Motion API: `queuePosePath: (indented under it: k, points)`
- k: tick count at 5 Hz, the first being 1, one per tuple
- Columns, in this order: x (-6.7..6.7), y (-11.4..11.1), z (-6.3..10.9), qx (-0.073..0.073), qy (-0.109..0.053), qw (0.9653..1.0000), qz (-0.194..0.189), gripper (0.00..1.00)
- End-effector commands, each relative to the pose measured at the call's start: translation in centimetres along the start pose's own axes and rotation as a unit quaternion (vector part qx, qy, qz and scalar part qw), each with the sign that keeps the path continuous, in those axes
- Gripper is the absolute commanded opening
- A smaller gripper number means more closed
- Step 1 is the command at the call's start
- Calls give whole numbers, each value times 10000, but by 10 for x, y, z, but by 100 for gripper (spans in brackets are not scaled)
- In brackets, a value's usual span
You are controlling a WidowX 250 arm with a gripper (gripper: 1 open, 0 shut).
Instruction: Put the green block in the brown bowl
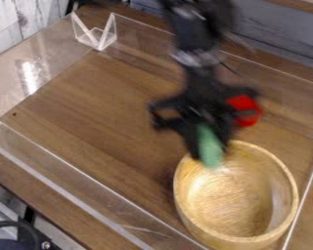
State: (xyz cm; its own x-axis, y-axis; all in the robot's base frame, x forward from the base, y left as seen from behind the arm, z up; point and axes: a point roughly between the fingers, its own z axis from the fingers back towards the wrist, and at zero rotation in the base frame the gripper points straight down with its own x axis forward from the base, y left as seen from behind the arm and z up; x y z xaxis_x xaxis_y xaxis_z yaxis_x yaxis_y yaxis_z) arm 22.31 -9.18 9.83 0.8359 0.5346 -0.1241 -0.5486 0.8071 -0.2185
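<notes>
The green block (pixel 210 148) hangs clamped in the tool (pixel 206 137), its upper part between the jaws and its lower end sticking out below them, so the tool is partly closed on the block and holds nothing else. The block's long axis runs close to upright, leaning a little so that its free end points down and slightly toward the near right of the view; the picture is smeared by motion, so the exact lean is hard to read. That free end sits just over the far-left part of the rim of the brown bowl (pixel 285 172), and I cannot tell whether it is clear of the wood or brushing it. From the tool, the bowl's hollow lies below and toward the near right, so the coming move looks to be a short carry in that direction until the block is over the middle of the bowl, then a release. Being held nearly on end, the block would likely tip over and come to rest flat inside. A red strawberry toy (pixel 245 108) lies just beyond the tool, partly hidden by it, on the wooden worktop (pixel 94 107).
</notes>
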Motion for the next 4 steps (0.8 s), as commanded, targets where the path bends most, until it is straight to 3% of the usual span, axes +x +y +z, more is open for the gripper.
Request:
queuePosePath:
  k: [1, 2, 3, 4]
  points:
    - [-19, -21, -4, -340, -199, 9992, 33, 0]
    - [-30, -17, -5, -544, -400, 9977, -88, 0]
    - [-33, -12, 6, -591, -593, 9960, -309, 100]
    - [-34, -15, 7, -665, -719, 9946, -340, 0]
